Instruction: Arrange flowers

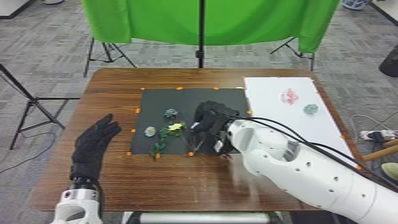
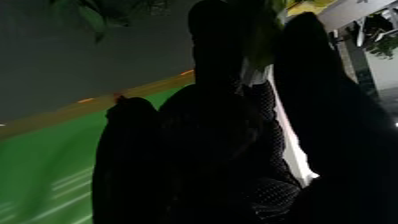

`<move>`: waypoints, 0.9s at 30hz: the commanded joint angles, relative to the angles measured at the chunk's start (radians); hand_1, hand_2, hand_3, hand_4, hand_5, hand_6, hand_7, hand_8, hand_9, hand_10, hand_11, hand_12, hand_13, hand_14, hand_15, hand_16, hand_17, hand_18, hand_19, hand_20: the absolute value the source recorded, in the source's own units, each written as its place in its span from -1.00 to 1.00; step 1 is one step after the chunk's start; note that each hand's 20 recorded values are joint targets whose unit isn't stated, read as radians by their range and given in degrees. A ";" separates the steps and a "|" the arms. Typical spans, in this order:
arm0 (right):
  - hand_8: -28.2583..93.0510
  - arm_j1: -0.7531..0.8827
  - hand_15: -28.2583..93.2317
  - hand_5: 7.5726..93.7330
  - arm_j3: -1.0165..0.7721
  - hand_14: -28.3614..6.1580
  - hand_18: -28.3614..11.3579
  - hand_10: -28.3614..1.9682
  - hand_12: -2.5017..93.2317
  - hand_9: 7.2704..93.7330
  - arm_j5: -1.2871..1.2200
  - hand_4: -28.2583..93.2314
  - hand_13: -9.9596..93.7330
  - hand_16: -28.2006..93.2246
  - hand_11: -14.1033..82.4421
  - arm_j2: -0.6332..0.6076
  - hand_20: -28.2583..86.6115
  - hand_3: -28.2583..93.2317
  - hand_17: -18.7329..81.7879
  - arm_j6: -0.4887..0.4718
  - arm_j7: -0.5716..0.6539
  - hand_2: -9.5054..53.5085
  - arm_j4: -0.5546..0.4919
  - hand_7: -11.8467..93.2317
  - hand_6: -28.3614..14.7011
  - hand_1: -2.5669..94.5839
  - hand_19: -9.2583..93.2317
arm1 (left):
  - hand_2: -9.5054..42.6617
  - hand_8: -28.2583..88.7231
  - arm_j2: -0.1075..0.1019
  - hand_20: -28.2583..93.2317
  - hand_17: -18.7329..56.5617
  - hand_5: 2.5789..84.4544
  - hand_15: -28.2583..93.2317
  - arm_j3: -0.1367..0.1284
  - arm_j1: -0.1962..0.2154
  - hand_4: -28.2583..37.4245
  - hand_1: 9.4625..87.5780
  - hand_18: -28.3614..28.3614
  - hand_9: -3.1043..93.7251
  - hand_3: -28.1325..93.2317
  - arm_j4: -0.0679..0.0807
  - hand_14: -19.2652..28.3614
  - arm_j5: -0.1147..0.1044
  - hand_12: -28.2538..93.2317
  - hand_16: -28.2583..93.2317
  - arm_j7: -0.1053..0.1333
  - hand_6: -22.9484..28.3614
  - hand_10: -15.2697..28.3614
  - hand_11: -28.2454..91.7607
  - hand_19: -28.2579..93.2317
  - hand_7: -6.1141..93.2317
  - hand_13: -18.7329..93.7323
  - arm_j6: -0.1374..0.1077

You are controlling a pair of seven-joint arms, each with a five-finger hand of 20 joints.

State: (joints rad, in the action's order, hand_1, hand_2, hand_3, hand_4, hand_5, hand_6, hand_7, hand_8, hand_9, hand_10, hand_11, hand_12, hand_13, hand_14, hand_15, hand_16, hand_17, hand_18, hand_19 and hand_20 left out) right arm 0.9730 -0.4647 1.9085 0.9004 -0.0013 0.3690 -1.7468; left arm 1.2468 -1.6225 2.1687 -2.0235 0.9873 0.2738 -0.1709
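Note:
My right hand (image 1: 211, 120) is over the right part of the black mat (image 1: 155, 100), just right of a yellow flower (image 1: 175, 127). In the right wrist view, something pale shows between the fingers and thumb of my right hand (image 2: 213, 130), with green leaves beyond. Left of the yellow flower on the mat is a pale flower (image 1: 150, 131); above it sits a blue-grey flower (image 1: 171, 113), and green leaves (image 1: 160, 146) lie below. My left hand (image 1: 93, 145) is open at the table's left side, away from the flowers.
A white sheet (image 1: 274, 112) covers the table's right side, bearing a pink flower (image 1: 290, 96) and a pale green flower (image 1: 310, 109). Orange markers edge the mat. Behind the brown table (image 1: 120, 82) stand a green cloth (image 1: 160, 22) and a black pole (image 1: 202, 45).

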 commanded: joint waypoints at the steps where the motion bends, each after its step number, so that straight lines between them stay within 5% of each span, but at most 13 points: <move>1: -0.67 0.013 0.39 0.41 -0.050 0.54 -0.03 0.01 -0.42 0.72 -0.017 -0.92 0.96 0.07 -0.20 -0.003 0.46 0.42 0.72 0.011 0.001 -1.00 -0.013 -0.48 0.32 -0.01 1.00 | -0.68 -0.60 0.009 -0.17 -0.40 0.05 -0.15 0.016 0.012 -0.85 -0.60 0.48 -0.04 0.57 0.019 0.50 0.007 -0.30 -0.47 -0.016 0.02 0.27 -0.28 -0.43 -0.66 -0.10 0.014; 15: -0.66 0.061 0.36 0.40 -0.337 0.47 -0.16 -0.01 -0.44 0.62 0.138 -0.90 0.91 0.07 -0.24 -0.141 0.44 0.43 0.63 0.161 0.101 -1.00 -0.099 -0.48 0.32 -0.08 1.00 | -0.70 -0.60 0.018 -0.17 -0.40 0.05 -0.16 0.012 0.016 -0.84 -0.59 0.48 -0.04 0.57 0.015 0.50 0.011 -0.30 -0.47 -0.001 0.02 0.27 -0.28 -0.43 -0.65 -0.10 0.009; 21: -0.64 0.203 0.32 0.15 -0.625 0.36 -0.16 -0.31 -0.52 0.35 0.142 -0.84 0.84 0.05 -0.49 -0.234 0.36 0.41 0.57 -0.090 0.310 -1.00 -0.056 -0.61 0.23 -0.14 1.00 | -0.70 -0.60 0.018 -0.17 -0.40 0.05 -0.16 0.006 0.035 -0.84 -0.59 0.48 -0.04 0.56 0.011 0.50 0.005 -0.30 -0.47 0.000 0.01 0.27 -0.28 -0.43 -0.66 -0.10 0.000; 27: -0.62 0.245 0.30 -0.05 -0.667 0.27 -0.21 -0.56 -0.57 0.09 0.074 -0.82 0.79 0.03 -0.57 -0.228 0.34 0.38 0.52 -0.278 0.379 -1.00 0.089 -0.68 0.23 -0.22 0.97 | -0.70 -0.60 0.020 -0.17 -0.40 0.05 -0.16 0.002 0.037 -0.84 -0.58 0.48 -0.04 0.56 0.007 0.50 0.007 -0.30 -0.47 0.001 0.02 0.27 -0.28 -0.43 -0.65 -0.10 -0.004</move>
State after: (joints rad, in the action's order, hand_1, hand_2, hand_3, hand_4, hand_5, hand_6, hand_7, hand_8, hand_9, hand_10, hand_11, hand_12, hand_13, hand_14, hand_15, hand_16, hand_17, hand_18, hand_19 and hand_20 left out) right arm 1.1634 -1.0957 2.0505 0.7362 -0.1223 0.6901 -1.8421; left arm 1.2490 -1.6275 2.1739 -2.0254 0.9933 0.2749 -0.1672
